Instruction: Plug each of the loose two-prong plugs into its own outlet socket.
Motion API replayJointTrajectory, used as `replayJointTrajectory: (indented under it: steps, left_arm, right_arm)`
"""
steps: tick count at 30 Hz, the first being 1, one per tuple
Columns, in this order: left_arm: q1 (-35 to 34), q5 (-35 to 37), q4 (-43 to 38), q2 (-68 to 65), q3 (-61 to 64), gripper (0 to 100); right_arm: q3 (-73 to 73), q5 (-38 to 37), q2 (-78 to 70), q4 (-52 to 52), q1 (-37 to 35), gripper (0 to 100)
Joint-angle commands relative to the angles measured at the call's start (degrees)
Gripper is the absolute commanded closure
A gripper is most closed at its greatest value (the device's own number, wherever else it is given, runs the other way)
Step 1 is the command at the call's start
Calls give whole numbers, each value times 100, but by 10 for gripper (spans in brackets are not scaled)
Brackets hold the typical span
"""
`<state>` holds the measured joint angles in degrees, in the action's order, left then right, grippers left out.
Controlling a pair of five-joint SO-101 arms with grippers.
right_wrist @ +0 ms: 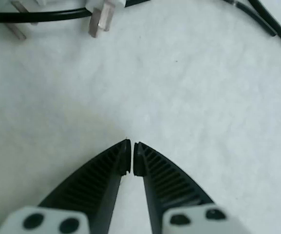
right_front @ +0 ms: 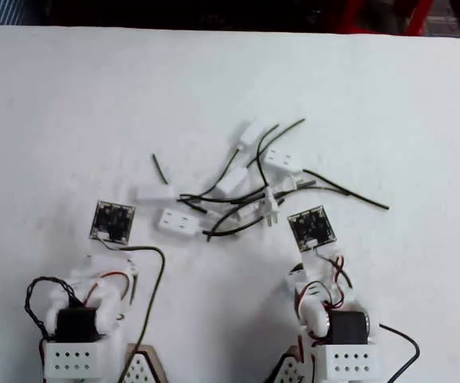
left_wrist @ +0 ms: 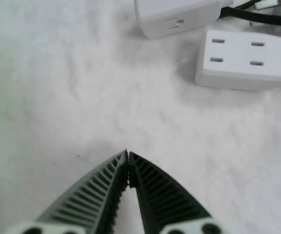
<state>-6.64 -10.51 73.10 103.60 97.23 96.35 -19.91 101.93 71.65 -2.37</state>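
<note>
A tangle of white plugs and outlet blocks on short dark cords lies at the table's middle. A white outlet block with two pairs of slots sits at the tangle's near left; the left wrist view has it ahead of my left gripper, which is shut and empty over bare table. A second outlet block lies just past it. My right gripper is shut and empty, short of a two-prong plug whose metal prongs point toward it. That plug lies at the tangle's near right.
Both arms sit folded back at the near edge, the left arm and the right arm. Black cords trail to the right of the tangle. The white table stretches wide around the pile.
</note>
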Motion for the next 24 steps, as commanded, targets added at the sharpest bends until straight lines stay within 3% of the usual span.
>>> replayJointTrajectory:
  steps: [1, 9, 14, 19, 24]
  left_arm:
    - [-13, 18, -273, 75, -220, 975]
    - [-1279, 18, -703, 75, -255, 974]
    - [-1288, -9, -642, 75, -255, 973]
    - [-1288, -774, -378, 75, -264, 976]
    - [-1270, -1064, -404, 75, -246, 975]
  right_arm:
    - [53, -26, 13, 48, 31, 978]
    - [-712, -44, 22, -391, 998, 978]
    - [-985, -440, -31, -426, 523, 916]
    - [-1749, -484, -48, -189, 171, 906]
    - [-2453, -484, -664, -180, -180, 907]
